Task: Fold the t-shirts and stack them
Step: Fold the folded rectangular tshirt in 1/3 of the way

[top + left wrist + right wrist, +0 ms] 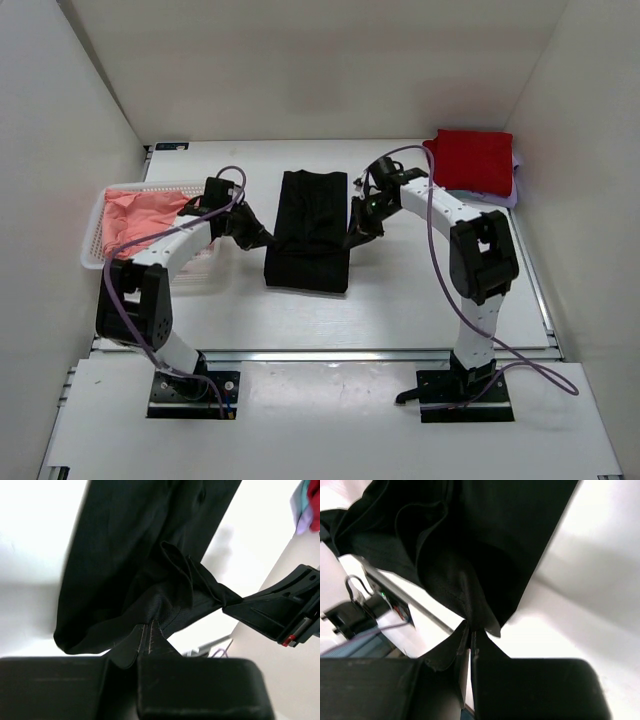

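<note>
1. View from overhead: we see the black t-shirt [308,232] lying folded into a long strip in the middle of the worktop [400,300]. The left hand [268,240] meets its left edge and the right hand [352,238] its right edge, about halfway along. A red t-shirt [472,160] sits folded at the far right corner on a pale lilac t-shirt [514,192]. A salmon-pink t-shirt [140,213] lies crumpled in the white mesh basket [92,245] at the left.
2. Left wrist view: we find the left hand's fingers [200,690] closed tight, pinching the black cloth between them. The fabric rises from the worktop in a taut fold. Across it the right hand grips the opposite edge.
3. Right wrist view: the right hand's fingers [535,690] are likewise pressed together on a pinch of black cloth, which stands up in a peak from the strip.
</note>
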Motion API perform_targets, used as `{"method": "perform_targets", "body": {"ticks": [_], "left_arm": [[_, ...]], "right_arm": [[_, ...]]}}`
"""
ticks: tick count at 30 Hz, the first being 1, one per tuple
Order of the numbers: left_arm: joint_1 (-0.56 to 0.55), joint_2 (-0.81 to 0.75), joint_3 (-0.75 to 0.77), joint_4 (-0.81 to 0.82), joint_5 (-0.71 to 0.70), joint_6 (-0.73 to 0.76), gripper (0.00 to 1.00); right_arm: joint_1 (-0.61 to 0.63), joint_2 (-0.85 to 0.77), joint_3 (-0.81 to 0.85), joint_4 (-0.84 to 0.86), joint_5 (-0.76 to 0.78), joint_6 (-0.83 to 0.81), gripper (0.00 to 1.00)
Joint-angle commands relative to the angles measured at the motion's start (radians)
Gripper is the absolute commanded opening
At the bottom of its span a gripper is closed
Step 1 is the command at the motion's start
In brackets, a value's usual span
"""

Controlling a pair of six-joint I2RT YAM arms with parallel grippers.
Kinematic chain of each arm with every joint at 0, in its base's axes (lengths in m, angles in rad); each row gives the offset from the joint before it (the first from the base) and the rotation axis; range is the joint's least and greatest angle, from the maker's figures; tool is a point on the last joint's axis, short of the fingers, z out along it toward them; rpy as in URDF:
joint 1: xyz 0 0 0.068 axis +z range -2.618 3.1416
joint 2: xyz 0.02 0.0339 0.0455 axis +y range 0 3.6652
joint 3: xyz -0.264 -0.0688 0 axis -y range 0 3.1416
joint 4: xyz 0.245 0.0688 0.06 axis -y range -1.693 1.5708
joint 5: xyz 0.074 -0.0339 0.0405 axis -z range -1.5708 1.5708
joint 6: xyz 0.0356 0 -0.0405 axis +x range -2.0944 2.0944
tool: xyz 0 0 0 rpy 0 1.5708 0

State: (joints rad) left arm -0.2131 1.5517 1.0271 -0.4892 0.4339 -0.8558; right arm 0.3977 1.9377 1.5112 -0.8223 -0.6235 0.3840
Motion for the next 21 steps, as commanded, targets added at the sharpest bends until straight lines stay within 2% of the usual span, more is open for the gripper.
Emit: {"method": "perform_targets", "body": {"ticks": [1,3,5,6,7,8,9,10,12,14,15,18,21], "left_arm": [[0.021,0.048,0.073,0.014,-0.024,0.021,0.0],[0.027,0.089,0.105,0.024,-0.035,0.023,0.0],[0.044,0.149,0.129,0.049,-0.024,0.028,0.15],[0.049,0.163,0.145,0.072,-0.009,0.031,0.16],[0.053,0.194,0.169,0.08,0.003,0.023,0.18],[0.07,0.22,0.177,0.101,0.02,0.011,0.23],[0.066,0.25,0.206,0.127,0.031,-0.002,0.31],[0.064,0.258,0.232,0.144,0.054,-0.008,0.36],[0.072,0.3,0.266,0.202,0.077,-0.047,0.31],[0.075,0.312,0.292,0.251,0.101,-0.086,0.35],[0.08,0.329,0.306,0.27,0.111,-0.104,0.4],[0.083,0.297,0.285,0.311,0.133,-0.14,0.36],[0.084,0.239,0.216,0.327,0.132,-0.138,0.42]], "right_arm": [[-0.028,0.062,0.104,-0.037,-0.01,-0.023,0.0],[-0.039,0.107,0.164,-0.046,-0.018,-0.022,0.0],[-0.057,0.139,0.199,-0.035,-0.024,-0.017,0.0],[-0.062,0.147,0.22,-0.023,-0.033,-0.011,0.01],[-0.069,0.155,0.233,-0.014,-0.03,-0.007,0.06],[-0.075,0.162,0.257,-0.009,-0.025,0.003,0.12],[-0.088,0.174,0.286,0.0,-0.013,0.01,0.23],[-0.083,0.175,0.311,0.008,0.007,0.013,0.27],[-0.118,0.165,0.308,0.046,0.016,0.055,0.28],[-0.14,0.12,0.267,0.129,0.01,0.111,0.33],[-0.155,0.106,0.23,0.182,0.008,0.146,0.34],[-0.168,0.026,0.126,0.265,0.039,0.174,0.35],[-0.155,-0.052,0.026,0.272,0.082,0.164,0.35]]}}
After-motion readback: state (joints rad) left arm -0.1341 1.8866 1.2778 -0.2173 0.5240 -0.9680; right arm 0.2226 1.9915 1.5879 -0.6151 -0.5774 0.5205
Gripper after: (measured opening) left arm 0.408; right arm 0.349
